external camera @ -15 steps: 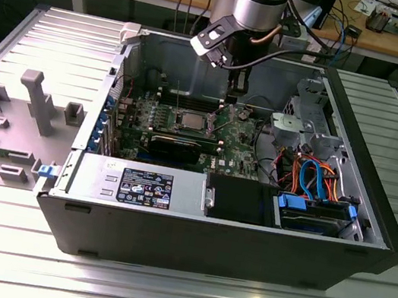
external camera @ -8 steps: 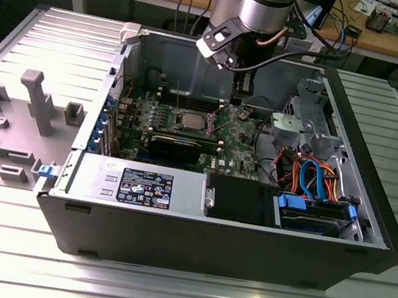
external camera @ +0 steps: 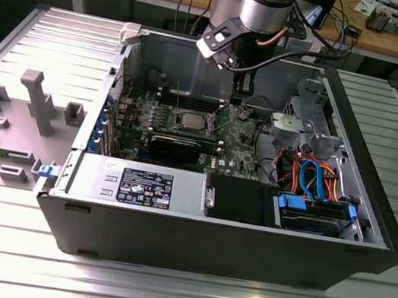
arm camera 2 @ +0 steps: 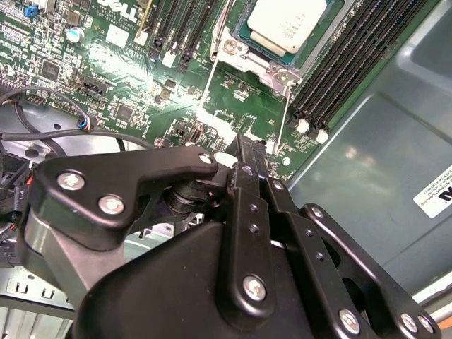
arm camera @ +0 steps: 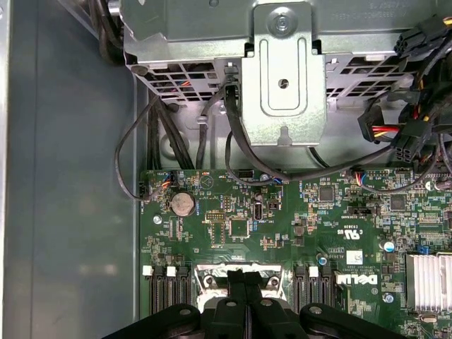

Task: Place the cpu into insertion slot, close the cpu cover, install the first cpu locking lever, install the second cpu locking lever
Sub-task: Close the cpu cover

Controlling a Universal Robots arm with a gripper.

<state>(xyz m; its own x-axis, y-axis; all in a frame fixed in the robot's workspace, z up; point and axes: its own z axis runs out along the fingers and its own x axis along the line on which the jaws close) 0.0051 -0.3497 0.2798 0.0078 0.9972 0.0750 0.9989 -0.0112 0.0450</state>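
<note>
The cpu (arm camera 2: 286,25) lies flat in the insertion slot (arm camera 2: 231,46) on the green motherboard (arm camera 2: 120,78), its silvery top showing. The cpu cover (arm camera 2: 272,67) stands open, tilted up off the chip, as a metal frame. Two thin locking levers (arm camera 2: 212,78) (arm camera 2: 284,116) stand up free beside the socket. My gripper (arm camera 2: 244,152) hovers just above the board beside the socket, its fingers (arm camera: 236,282) pressed together with nothing between them. In the exterior view the cpu (external camera: 191,120) sits mid-board, and the gripper (external camera: 242,89) hangs to the exterior view's right of it.
The open computer case (external camera: 335,250) walls in the board. Black memory slots (arm camera 2: 346,63) flank the socket. A drive cage (arm camera: 282,78) with loose black cables (arm camera: 169,134) stands close by. A heatsink (arm camera: 427,282) and a graphics card (external camera: 176,145) rise from the board.
</note>
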